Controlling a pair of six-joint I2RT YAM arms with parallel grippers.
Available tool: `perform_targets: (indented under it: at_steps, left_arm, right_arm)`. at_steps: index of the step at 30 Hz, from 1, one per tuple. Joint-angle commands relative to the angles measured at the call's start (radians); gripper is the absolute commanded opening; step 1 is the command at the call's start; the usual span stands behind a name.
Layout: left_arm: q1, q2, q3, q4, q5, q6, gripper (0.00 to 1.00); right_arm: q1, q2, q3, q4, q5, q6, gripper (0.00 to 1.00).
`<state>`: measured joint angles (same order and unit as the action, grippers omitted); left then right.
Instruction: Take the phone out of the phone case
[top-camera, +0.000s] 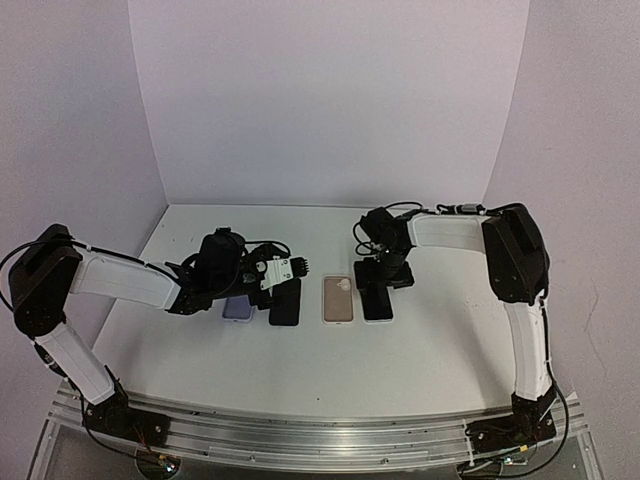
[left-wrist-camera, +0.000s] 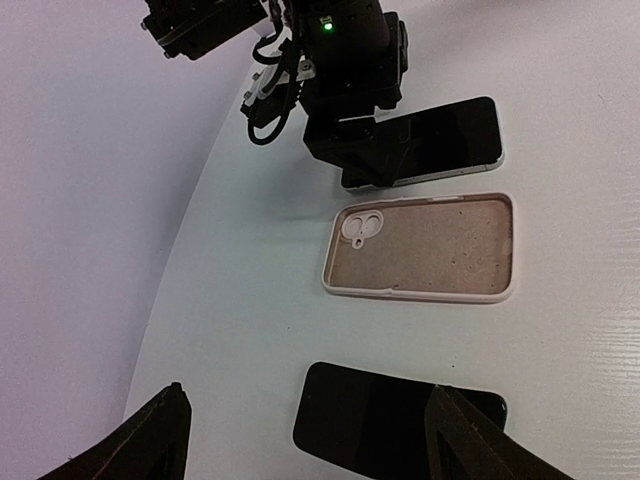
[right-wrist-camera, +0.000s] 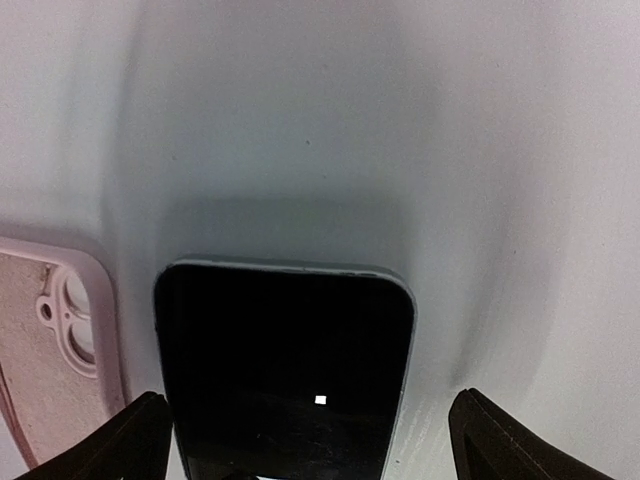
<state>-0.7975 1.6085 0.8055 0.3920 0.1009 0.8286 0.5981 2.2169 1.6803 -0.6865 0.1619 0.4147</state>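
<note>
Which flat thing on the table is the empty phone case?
On the white table, four flat items lie in a row across the middle. The empty pinkish-beige phone case is third from the left, between the left black phone and the right black phone. Only it shows a pale hollow inside with a camera cutout.

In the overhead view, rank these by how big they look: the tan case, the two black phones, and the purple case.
1. Tan case, fully visible.
2. Left black phone and right black phone look alike, each partly covered, so no ranking.
3. Purple case, mostly hidden.
</note>
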Motion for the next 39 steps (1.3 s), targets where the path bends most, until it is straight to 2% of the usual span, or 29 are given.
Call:
perform_targets:
  at_steps: [1,5,13,30,39]
  left_arm:
    - [0.004,-0.036,0.012,0.008,-0.006,-0.017,0.82]
    - [0.004,-0.036,0.013,0.008,-0.005,-0.017,0.82]
    - [0.004,-0.027,0.021,0.010,-0.002,-0.016,0.82]
    - [0.006,-0.033,0.017,0.005,-0.004,-0.014,0.82]
    - [0.006,-0.035,0.014,0.003,-0.006,-0.015,0.82]
  right_arm:
    - [0.012,0.033,0.039,-0.023,0.018,-0.009,0.95]
    - [0.012,0.027,0.003,-0.024,0.070,0.005,0.92]
    - [0.013,0.027,-0.012,-0.025,0.074,0.000,0.83]
    - [0.001,-0.002,-0.051,-0.024,0.077,-0.066,0.81]
    - [-0.001,-0.022,-0.060,-0.024,0.086,-0.012,0.87]
